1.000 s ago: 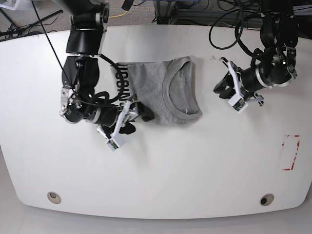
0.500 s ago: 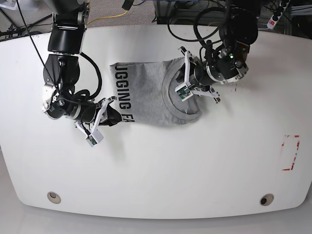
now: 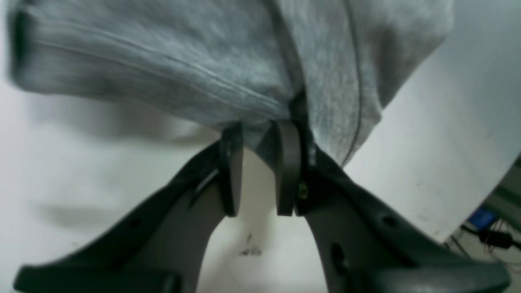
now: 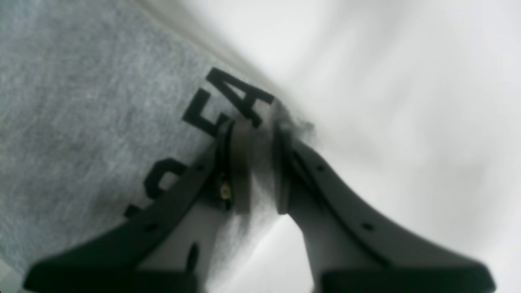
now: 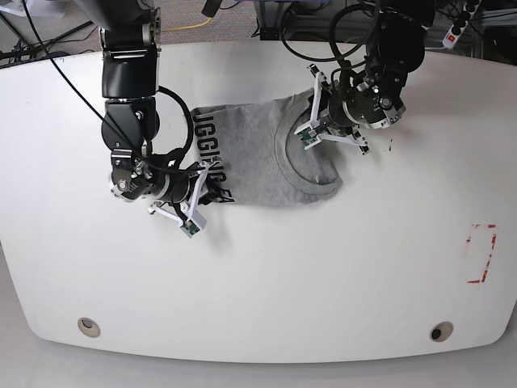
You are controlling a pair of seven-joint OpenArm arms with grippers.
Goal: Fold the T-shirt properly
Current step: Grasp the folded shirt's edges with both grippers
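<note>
On the tabletop (image 5: 258,275), we had both jaws clamped on the shirt (image 5: 258,162): left gripper (image 3: 260,134) at collar, right gripper (image 4: 260,126) at lettered corner. Thin bites could slip when lifted.

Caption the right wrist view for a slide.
Right tool pinching the printed edge of the grey T-shirt beside black lettering, over the white table.

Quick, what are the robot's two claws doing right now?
Left gripper: closed, pinching the T-shirt.
Right gripper: closed, pinching the T-shirt's lettered edge.
</note>
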